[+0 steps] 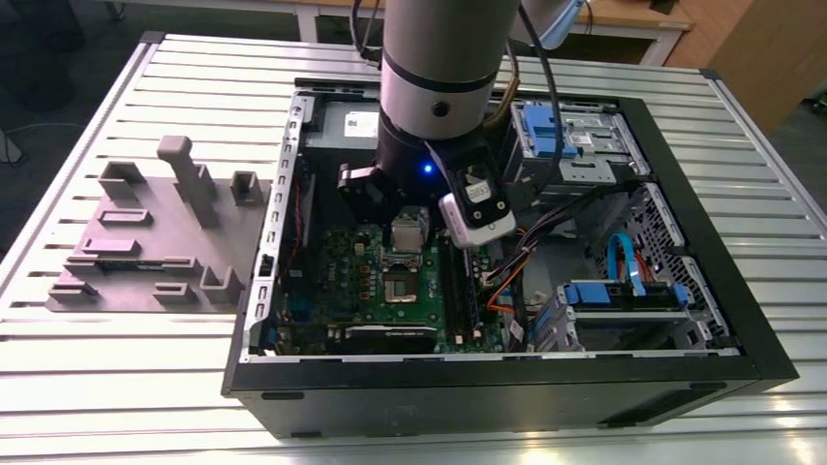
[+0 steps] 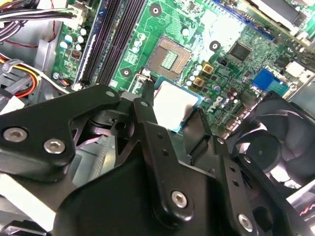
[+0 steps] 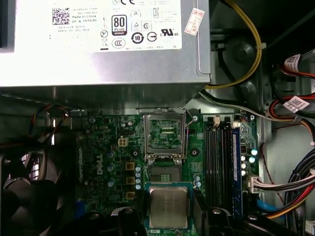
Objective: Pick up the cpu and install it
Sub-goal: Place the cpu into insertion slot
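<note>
A silver-and-black robot arm (image 1: 440,68) reaches down into an open black tower computer case (image 1: 517,397), which lies on its side on a slatted aluminium counter (image 1: 130,387).

The black two-fingered gripper (image 2: 172,115) is closed on the cpu (image 3: 168,206), a small flat square chip with a silvery-grey metal top and a pale edge. In both wrist views one black finger (image 2: 150,115) presses against each of two opposite sides of the chip.

The cpu is held flat and level above the green motherboard (image 3: 98,147), just beside the empty square processor socket (image 3: 165,173) and not seated in it. In the exterior view the chip (image 1: 410,230) hangs directly under the arm's wrist, above the board, and the socket (image 1: 398,288) lies a little nearer the camera.

The socket's metal load plate (image 3: 165,133) stands swung open on the side away from the chip. Beyond the plate sits a large grey metal box with a white label (image 3: 98,64).

Long black memory slots (image 3: 219,162) run alongside the socket, and bundles of coloured cables (image 3: 290,187) lie past them. A round black cooling fan (image 2: 275,142) is mounted at the edge of the board.

On the counter, at the exterior view's left of the case, rests a grey moulded fixture plate with upright posts (image 1: 142,242).
</note>
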You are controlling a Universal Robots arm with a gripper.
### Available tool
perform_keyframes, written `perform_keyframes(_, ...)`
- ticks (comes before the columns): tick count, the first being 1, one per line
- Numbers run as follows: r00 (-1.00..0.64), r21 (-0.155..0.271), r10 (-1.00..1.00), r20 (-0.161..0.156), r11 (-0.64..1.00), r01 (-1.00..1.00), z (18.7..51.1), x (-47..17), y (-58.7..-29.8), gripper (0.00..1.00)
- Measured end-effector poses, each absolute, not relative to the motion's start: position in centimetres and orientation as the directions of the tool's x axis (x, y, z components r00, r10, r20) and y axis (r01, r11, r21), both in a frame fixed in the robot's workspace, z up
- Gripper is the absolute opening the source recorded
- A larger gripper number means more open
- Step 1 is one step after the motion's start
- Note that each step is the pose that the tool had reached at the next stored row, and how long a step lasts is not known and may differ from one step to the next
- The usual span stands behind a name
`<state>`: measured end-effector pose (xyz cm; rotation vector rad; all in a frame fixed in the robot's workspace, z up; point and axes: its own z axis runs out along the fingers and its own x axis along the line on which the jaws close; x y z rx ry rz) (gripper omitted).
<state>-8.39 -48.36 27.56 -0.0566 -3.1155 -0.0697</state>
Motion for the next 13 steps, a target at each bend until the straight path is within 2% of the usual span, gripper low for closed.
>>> perform_keyframes(13,-1.000,0.044,0.000,0.027,0.999,0.001,25.3,-7.9,-49.1,0.47)
